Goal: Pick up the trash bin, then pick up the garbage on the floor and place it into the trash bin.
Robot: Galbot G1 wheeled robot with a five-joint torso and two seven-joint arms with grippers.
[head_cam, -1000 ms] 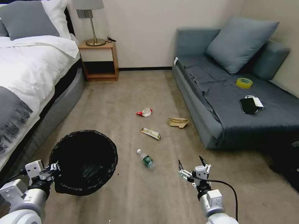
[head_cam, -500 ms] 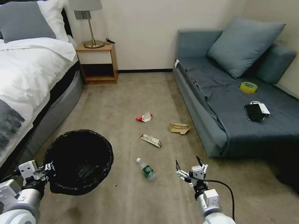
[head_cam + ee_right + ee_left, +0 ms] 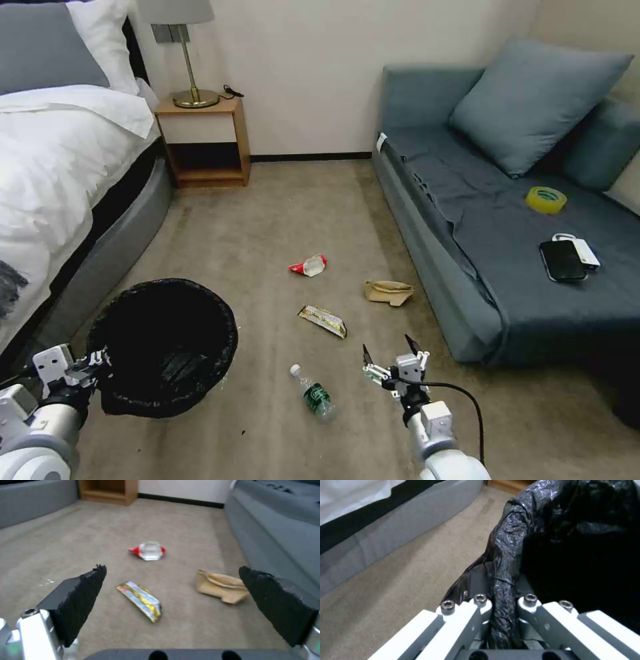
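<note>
**Robot rolls in on the litter, bin in hand**

Bottle [image 3: 313,393] first: the clear plastic one with the green label and white cap lies nearest, just left of the right hand [image 3: 391,355], whose black-padded fingers stand wide apart above the carpet. Over the last second the whole head view slides: the sofa [image 3: 467,293] and bed [image 3: 60,173] spread outward and the litter drifts down the frame, which reads as the base driving forward, not the things moving. The bottle now sits level with the right hand instead of ahead of it.

At near left, the left hand [image 3: 93,363] is clamped on the rim of the trash bin [image 3: 163,347]; the left wrist view shows the gathered black liner [image 3: 501,605] pinched between its white fingers, so the bin is carried, not resting free. That first step looks done.

Farther on, the yellow-gold snack wrapper [image 3: 323,321] lies between the spread pads in the right wrist view, with the brown paper piece [image 3: 388,291] to its right near the sofa, and the red-and-white packet [image 3: 308,265] farthest. All four pieces lie on the floor, none binned yet. The approach puts the bottle and wrapper within likely reach.
</note>
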